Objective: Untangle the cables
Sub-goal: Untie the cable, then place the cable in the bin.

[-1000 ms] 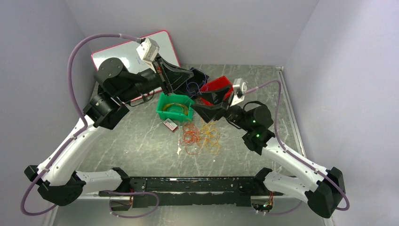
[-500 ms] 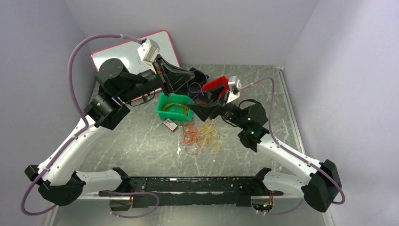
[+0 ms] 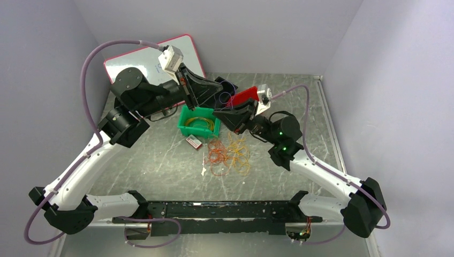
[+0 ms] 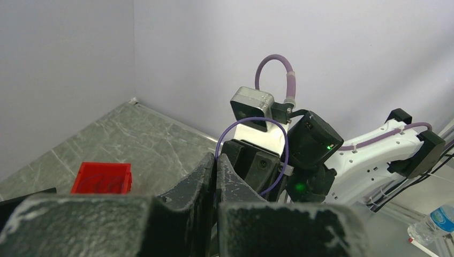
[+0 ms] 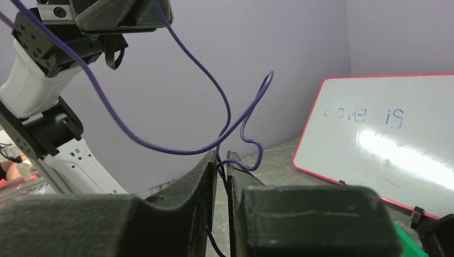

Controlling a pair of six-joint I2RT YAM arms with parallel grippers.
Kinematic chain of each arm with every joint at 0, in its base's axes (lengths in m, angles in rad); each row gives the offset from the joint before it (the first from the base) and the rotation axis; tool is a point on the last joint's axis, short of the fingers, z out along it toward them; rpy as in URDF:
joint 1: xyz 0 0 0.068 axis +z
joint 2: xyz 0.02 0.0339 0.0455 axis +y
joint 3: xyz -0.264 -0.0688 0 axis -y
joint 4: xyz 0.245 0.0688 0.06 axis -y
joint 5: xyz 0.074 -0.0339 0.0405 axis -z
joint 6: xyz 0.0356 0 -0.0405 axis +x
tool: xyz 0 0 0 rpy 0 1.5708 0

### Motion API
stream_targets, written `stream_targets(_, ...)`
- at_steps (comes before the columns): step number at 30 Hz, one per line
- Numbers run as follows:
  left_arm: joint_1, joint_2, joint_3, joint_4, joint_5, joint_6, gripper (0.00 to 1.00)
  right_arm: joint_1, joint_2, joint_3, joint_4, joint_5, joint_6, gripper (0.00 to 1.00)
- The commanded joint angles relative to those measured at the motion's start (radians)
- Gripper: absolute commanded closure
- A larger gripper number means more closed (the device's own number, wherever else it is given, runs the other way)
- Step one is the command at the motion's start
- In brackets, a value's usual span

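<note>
A thin purple cable (image 4: 284, 140) loops in the air between my two grippers, above the bins. My left gripper (image 4: 216, 158) is shut on one end of it, and its tips show in the top view (image 3: 218, 88). The right gripper (image 5: 220, 156) has its jaws pinched to a narrow slit with the purple cable (image 5: 176, 150) running through them; it sits just below the left one (image 3: 218, 113). A tangled bunch of orange, yellow and red cables (image 3: 230, 155) lies on the table in front of both grippers, untouched.
A green bin (image 3: 187, 115) with yellow loops stands left of the right gripper. A red bin (image 3: 245, 96) and a black bin (image 3: 229, 84) sit behind the grippers. A small red and white object (image 3: 194, 142) lies near the loops. A whiteboard (image 3: 140, 60) leans at the back left.
The right arm has moved only a little, and its jaws have gone from wide open to closed on the purple cable. The left gripper has barely moved.
</note>
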Motion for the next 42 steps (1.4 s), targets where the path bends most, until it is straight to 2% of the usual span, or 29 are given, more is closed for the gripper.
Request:
stream_targets(1,-0.003,-0.014,-0.012,0.024,0.004,-0.008,0.93,0.005,-0.016,0.020,0.018,0.011,0.001,0.88)
stream_targets(4,-0.003,-0.020,-0.020,0.015,-0.033,-0.009,0.93,0.005,-0.024,0.021,-0.010,0.022,-0.013,0.99)
stream_targets(6,-0.004,-0.024,-0.023,0.001,-0.072,-0.009,0.93,0.004,-0.036,0.022,-0.037,0.037,-0.026,1.00)
stream_targets(8,-0.004,-0.031,-0.027,-0.031,-0.140,-0.013,0.89,0.004,-0.055,0.025,-0.077,0.065,-0.045,1.00)
stream_targets(10,-0.004,-0.040,-0.034,-0.062,-0.216,-0.014,0.77,0.004,-0.074,0.040,-0.153,0.106,-0.069,1.00)
stream_targets(14,-0.004,-0.069,-0.070,-0.090,-0.320,-0.019,0.43,0.003,-0.106,0.086,-0.347,0.234,-0.133,1.00)
stream_targets(16,-0.004,-0.085,-0.091,-0.102,-0.350,-0.020,0.34,0.000,-0.112,0.109,-0.426,0.312,-0.162,1.00)
stream_targets(19,-0.003,-0.112,-0.121,-0.123,-0.381,-0.020,0.29,-0.010,-0.108,0.136,-0.508,0.385,-0.202,1.00)
stream_targets(23,-0.004,-0.148,-0.156,-0.163,-0.430,-0.014,0.28,-0.040,-0.062,0.198,-0.592,0.449,-0.254,1.00)
stream_targets(26,-0.003,-0.160,-0.174,-0.204,-0.468,0.011,0.27,-0.119,0.000,0.257,-0.649,0.430,-0.278,1.00)
stream_targets(28,-0.002,-0.160,-0.188,-0.219,-0.491,0.031,0.27,-0.205,0.053,0.295,-0.674,0.364,-0.267,1.00)
stream_targets(30,-0.001,-0.157,-0.209,-0.227,-0.507,0.053,0.24,-0.284,0.107,0.303,-0.656,0.305,-0.253,1.00)
stream_targets(33,0.021,-0.145,-0.259,-0.210,-0.501,0.059,0.19,-0.340,0.177,0.272,-0.513,0.272,-0.286,1.00)
stream_targets(39,0.234,-0.041,-0.298,-0.219,-0.275,0.010,0.09,-0.427,0.404,0.318,-0.348,0.157,-0.296,1.00)
stream_targets(42,0.286,-0.003,-0.306,-0.226,-0.252,0.025,0.05,-0.449,0.498,0.364,-0.292,0.109,-0.338,1.00)
